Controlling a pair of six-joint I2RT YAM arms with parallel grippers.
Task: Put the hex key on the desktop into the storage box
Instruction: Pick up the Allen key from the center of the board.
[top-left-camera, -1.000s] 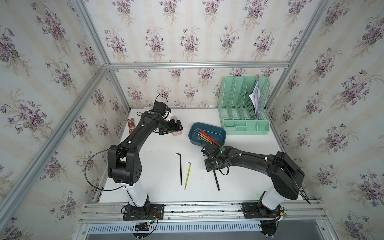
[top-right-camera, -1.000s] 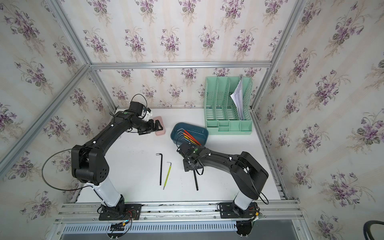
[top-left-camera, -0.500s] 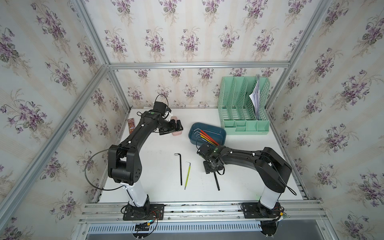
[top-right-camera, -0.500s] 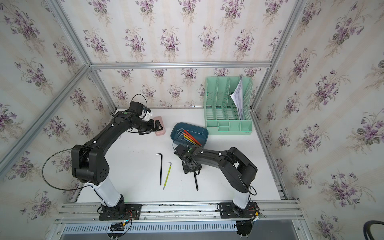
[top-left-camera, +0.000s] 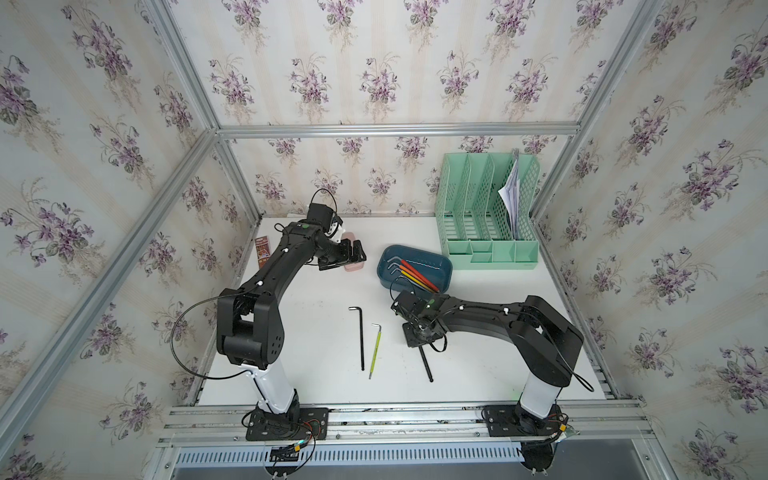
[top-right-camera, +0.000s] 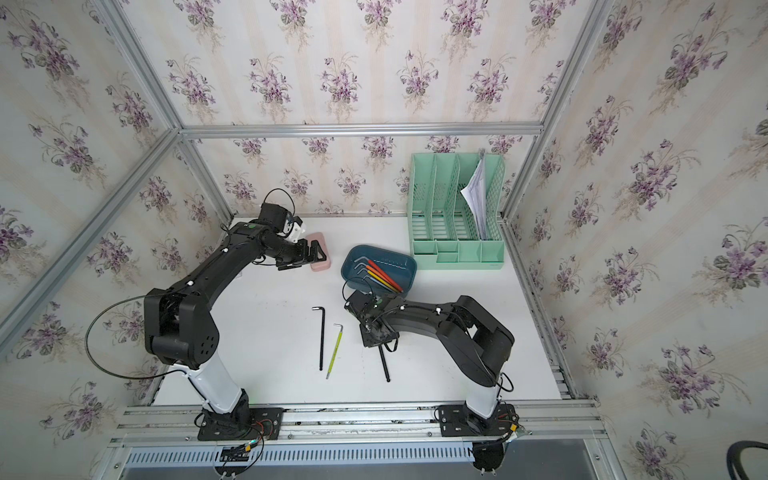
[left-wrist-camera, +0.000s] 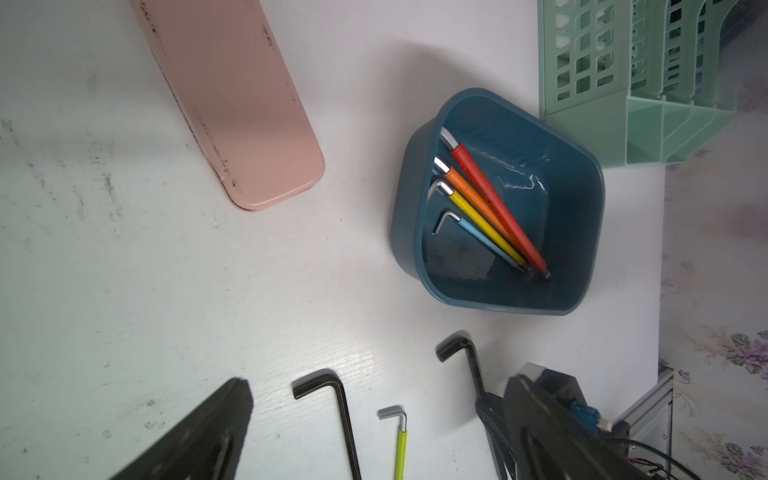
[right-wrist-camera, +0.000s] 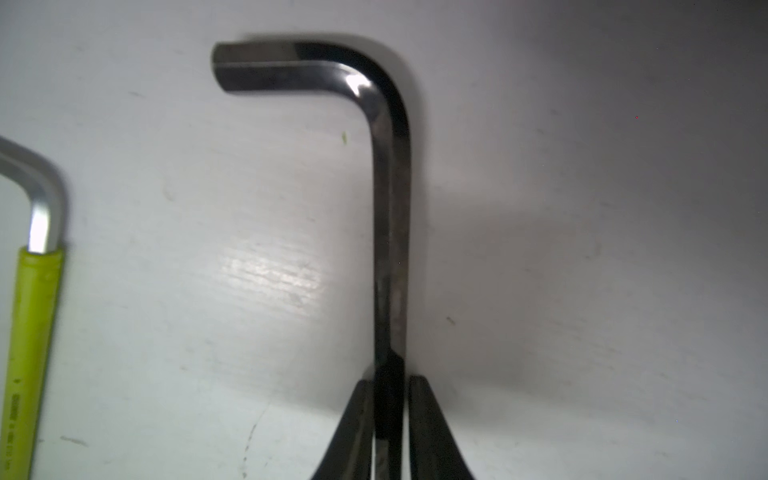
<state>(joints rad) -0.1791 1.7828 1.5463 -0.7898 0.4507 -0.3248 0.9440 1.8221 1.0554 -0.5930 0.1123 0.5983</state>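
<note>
Between the closed fingers of the right gripper (right-wrist-camera: 390, 380), one black hex key (right-wrist-camera: 390, 208) is clamped by its long shaft, lying on the desktop (top-left-camera: 311, 316). Beside that gripper lie two more keys: a second black key (top-left-camera: 362, 338) and a yellow-green-sleeved key (top-left-camera: 375, 351). Just beyond it, the single storage box (top-left-camera: 448, 272) holds four sleeved keys (left-wrist-camera: 490, 208): red, orange, yellow and blue. The left gripper (top-left-camera: 354, 253), fingers apart, hangs over one pink case (left-wrist-camera: 232, 104). One green organiser (top-left-camera: 482, 249) holds papers (top-left-camera: 511, 195).

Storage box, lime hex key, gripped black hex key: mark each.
storage box (left-wrist-camera: 552, 216): left wrist view, bare floor.
lime hex key (top-left-camera: 374, 353): a top view, mid-handle.
black hex key (right-wrist-camera: 390, 208): right wrist view, mid-shaft.
</note>
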